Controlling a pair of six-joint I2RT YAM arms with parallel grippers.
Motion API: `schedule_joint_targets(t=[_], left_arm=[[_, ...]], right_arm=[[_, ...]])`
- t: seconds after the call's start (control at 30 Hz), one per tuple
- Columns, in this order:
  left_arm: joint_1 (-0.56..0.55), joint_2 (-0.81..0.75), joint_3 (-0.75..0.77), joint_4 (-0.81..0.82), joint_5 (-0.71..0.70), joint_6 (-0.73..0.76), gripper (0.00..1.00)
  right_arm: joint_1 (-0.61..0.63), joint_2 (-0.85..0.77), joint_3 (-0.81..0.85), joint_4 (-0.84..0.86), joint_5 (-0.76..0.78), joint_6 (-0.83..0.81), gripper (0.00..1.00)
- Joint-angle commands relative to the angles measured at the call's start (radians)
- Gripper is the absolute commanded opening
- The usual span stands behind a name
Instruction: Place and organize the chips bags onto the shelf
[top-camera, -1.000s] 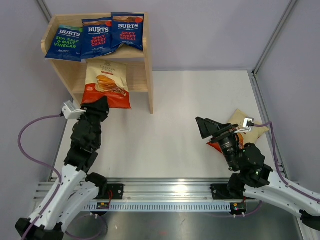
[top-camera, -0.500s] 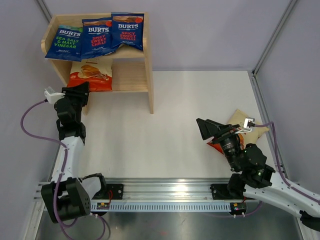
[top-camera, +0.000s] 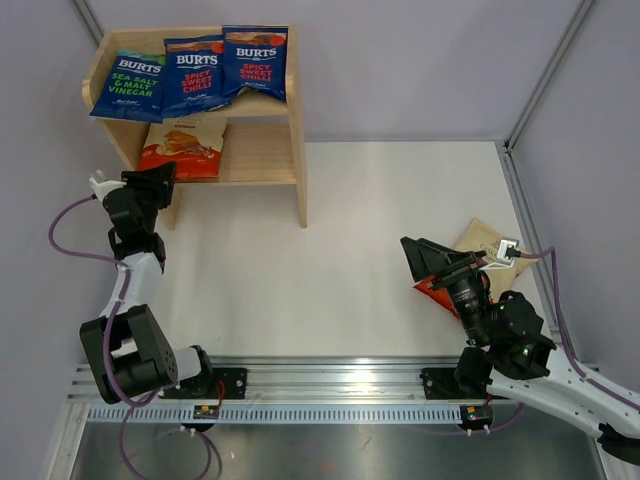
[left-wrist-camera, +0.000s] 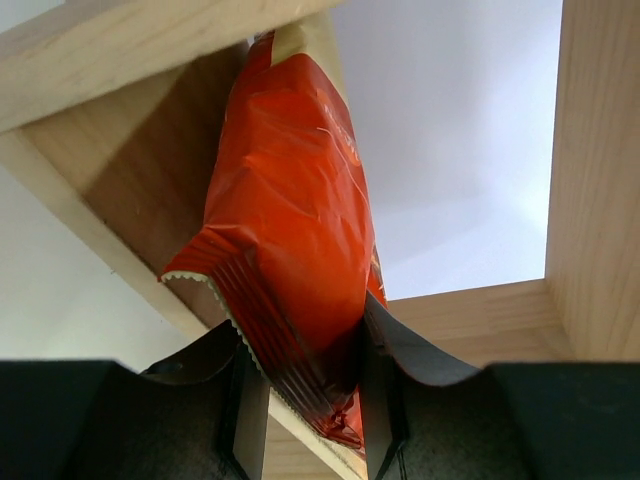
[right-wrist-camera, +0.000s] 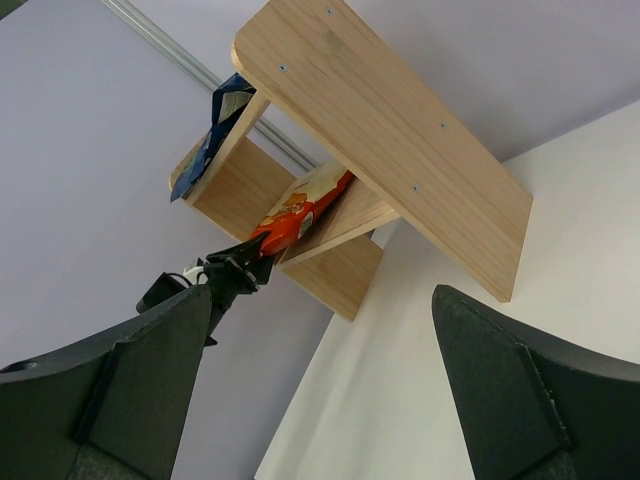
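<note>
The wooden shelf (top-camera: 270, 165) stands at the back left. Three dark blue BURTS bags (top-camera: 195, 75) lean side by side on its top tier. A cream bag with a red-orange bottom (top-camera: 185, 148) lies at the left of the lower tier. My left gripper (top-camera: 160, 182) is at the shelf's front left, shut on that bag's bottom seam (left-wrist-camera: 290, 200). My right gripper (top-camera: 425, 262) is open and empty above the table on the right. The second cream bag (top-camera: 485, 238) lies on the table, partly hidden under the right arm.
The shelf's right side panel (top-camera: 298, 150) reaches down to the table. Grey walls close in the table on the left, back and right. The right wrist view shows the shelf (right-wrist-camera: 400, 130) from afar, with the left gripper (right-wrist-camera: 235, 268) at its lower tier.
My left arm carried the cream bag from in front of the shelf into the left of the lower tier. My right arm shifted slightly to the right.
</note>
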Motion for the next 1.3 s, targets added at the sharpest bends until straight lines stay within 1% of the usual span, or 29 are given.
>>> schedule_joint_targets(t=[0.0, 0.03, 0.1, 0.13, 0.17, 0.2, 0.33, 0.43, 0.5, 0.53, 0.6, 0.63, 0.73, 0.77, 0.87, 0.9, 0.97, 1.0, 1.03, 1.1, 1.13, 1.17, 1.2, 1.23, 1.27], left_arm=[[0.016, 0.007, 0.058, 0.041, 0.009, 0.021, 0.08], [0.017, 0.005, 0.061, 0.000, 0.000, 0.028, 0.08], [0.025, 0.004, 0.063, -0.029, -0.012, 0.042, 0.08], [0.026, -0.005, 0.060, -0.046, -0.040, 0.047, 0.09], [0.030, -0.005, 0.061, -0.054, -0.046, 0.059, 0.14], [0.036, 0.005, 0.069, -0.058, -0.048, 0.062, 0.16], [0.048, 0.076, 0.132, -0.097, 0.011, 0.076, 0.16], [0.048, 0.081, 0.140, -0.135, -0.006, 0.091, 0.16], [0.048, 0.076, 0.143, -0.147, -0.008, 0.106, 0.19], [0.048, 0.070, 0.143, -0.164, -0.012, 0.108, 0.24], [0.048, 0.053, 0.146, -0.178, -0.020, 0.128, 0.28], [0.046, 0.045, 0.147, -0.213, -0.029, 0.134, 0.35], [0.048, 0.016, 0.164, -0.306, -0.057, 0.168, 0.47], [0.046, 0.010, 0.173, -0.340, -0.063, 0.188, 0.59], [0.048, -0.013, 0.199, -0.457, -0.103, 0.218, 0.74], [0.046, -0.019, 0.201, -0.472, -0.112, 0.221, 0.84], [0.048, -0.037, 0.202, -0.521, -0.130, 0.237, 0.90], [0.050, -0.045, 0.204, -0.532, -0.138, 0.241, 0.96], [0.048, -0.051, 0.204, -0.554, -0.141, 0.246, 0.98], [0.050, -0.080, 0.207, -0.575, -0.146, 0.255, 0.99], [0.050, -0.091, 0.210, -0.609, -0.156, 0.261, 0.99], [0.050, -0.116, 0.219, -0.629, -0.164, 0.269, 0.99], [0.051, -0.129, 0.221, -0.646, -0.172, 0.274, 0.99], [0.054, -0.145, 0.222, -0.675, -0.181, 0.278, 0.99], [0.053, -0.159, 0.230, -0.693, -0.192, 0.292, 0.99]], right_arm=[[0.005, -0.010, -0.011, 0.026, 0.013, -0.013, 0.99], [0.005, -0.010, -0.009, 0.029, 0.013, -0.015, 0.99], [0.005, -0.012, -0.009, 0.029, 0.013, -0.015, 0.99], [0.005, -0.012, -0.012, 0.028, 0.011, -0.015, 0.99], [0.005, -0.012, -0.011, 0.028, 0.011, -0.016, 0.99], [0.005, -0.012, -0.011, 0.026, 0.008, -0.015, 0.99], [0.005, -0.026, -0.020, 0.017, 0.005, -0.003, 1.00], [0.005, -0.042, -0.020, 0.002, 0.005, 0.010, 0.99], [0.005, -0.050, -0.020, -0.002, -0.001, 0.013, 1.00], [0.005, -0.056, -0.022, -0.003, -0.001, 0.016, 0.99], [0.005, -0.058, -0.020, -0.011, -0.003, 0.022, 0.99], [0.005, -0.056, -0.019, -0.014, -0.004, 0.024, 1.00], [0.005, -0.053, -0.017, -0.026, -0.007, 0.031, 1.00], [0.005, -0.052, -0.017, -0.031, -0.007, 0.033, 0.99], [0.005, -0.041, 0.000, -0.072, 0.010, 0.031, 0.99], [0.005, -0.033, 0.033, -0.102, 0.031, 0.031, 0.99], [0.005, 0.028, 0.085, -0.220, 0.050, 0.016, 0.99], [0.005, 0.092, 0.149, -0.312, 0.069, 0.010, 1.00], [0.005, 0.129, 0.180, -0.351, 0.073, 0.002, 0.99], [0.005, 0.203, 0.272, -0.418, 0.064, -0.035, 1.00], [0.004, 0.285, 0.303, -0.480, 0.057, -0.042, 0.99], [0.004, 0.327, 0.332, -0.512, 0.054, -0.050, 1.00], [-0.004, 0.365, 0.383, -0.541, 0.019, -0.064, 0.99], [-0.040, 0.440, 0.406, -0.586, -0.011, -0.064, 0.99], [-0.080, 0.476, 0.425, -0.607, -0.050, -0.064, 1.00]])
